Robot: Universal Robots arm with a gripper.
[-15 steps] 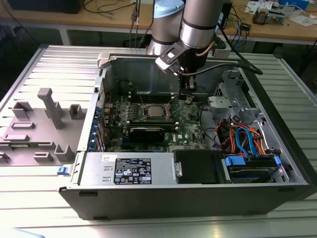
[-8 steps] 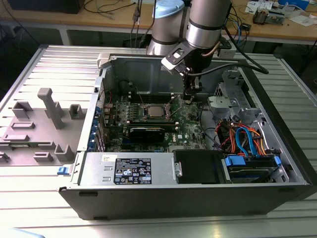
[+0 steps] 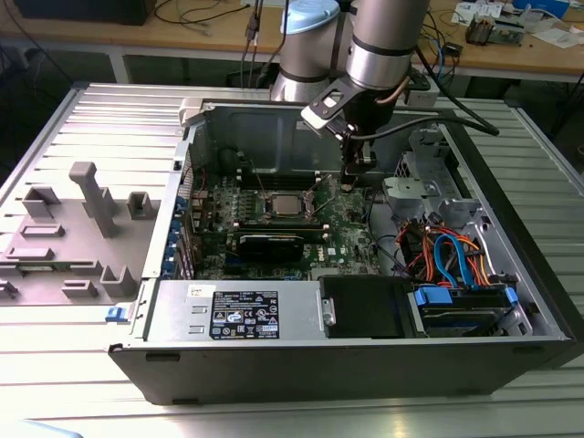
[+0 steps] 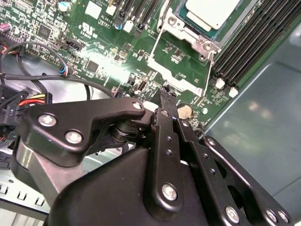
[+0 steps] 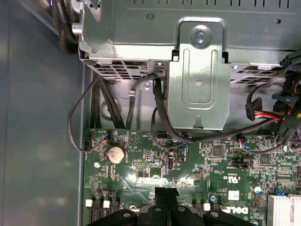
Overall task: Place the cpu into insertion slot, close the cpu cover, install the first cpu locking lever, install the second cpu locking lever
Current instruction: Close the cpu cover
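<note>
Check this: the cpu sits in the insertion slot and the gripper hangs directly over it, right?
No. The cpu sits in the insertion slot, but the gripper hangs to the exterior view's right of it, as that view shows.

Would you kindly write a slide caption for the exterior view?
Gripper hovering over the motherboard beside the cpu, inside the open computer case.

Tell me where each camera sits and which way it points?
Exterior view: off the arm, above the computer case, looking down into it; the arm and hand show.
Second wrist view: on the arm, looking along the hand at the cpu and green board.
First wrist view: on the arm, facing the green board and a metal bracket; the hand shows.
Shared: both wrist views show the coin battery.
</note>
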